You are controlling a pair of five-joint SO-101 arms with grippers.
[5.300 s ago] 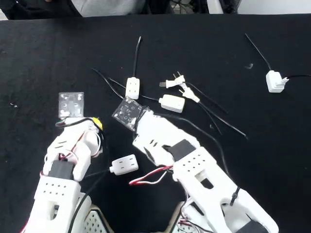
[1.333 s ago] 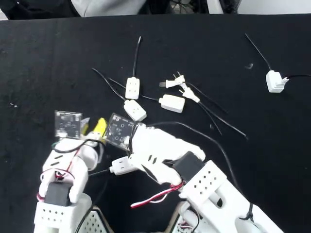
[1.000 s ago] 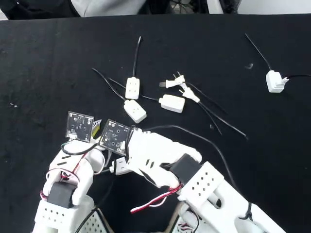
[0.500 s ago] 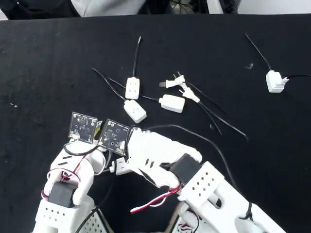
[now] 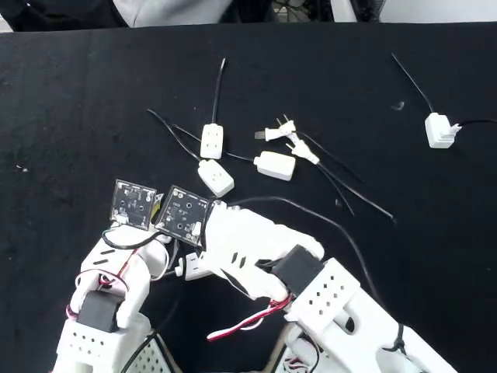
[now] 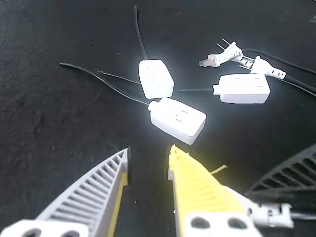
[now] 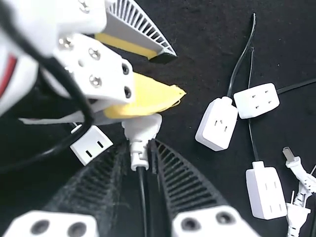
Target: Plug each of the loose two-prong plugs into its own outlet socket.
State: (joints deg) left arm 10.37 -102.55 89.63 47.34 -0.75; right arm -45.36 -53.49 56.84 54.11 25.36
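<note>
Between the black fingers of the right gripper [image 7: 139, 146] sits one white plug [image 7: 141, 129]. It is clamped at its neck, and its black cord [image 7: 143, 192] runs back between the fingers, which are shut. The front of the plug touches the yellow finger [image 7: 145, 100] of the left gripper [image 6: 148, 152].

Just beside the right gripper's fingertips lies one near outlet [image 7: 90, 146], slots up.

The left gripper is partly open, with a narrow gap between its grey and yellow fingers and nothing in it. Ahead of it lie three more outlets:
- The first outlet [image 6: 177, 117] is just beyond the fingertips.
- The second outlet [image 6: 155, 78] is just behind the first.
- The third outlet [image 6: 243, 89] is off to the yellow-finger side.

Two loose plugs [image 6: 220, 53] [image 6: 261, 66] lie side by side beyond the third outlet.

A fifth outlet [image 5: 439, 130] lies well apart from both grippers.
</note>
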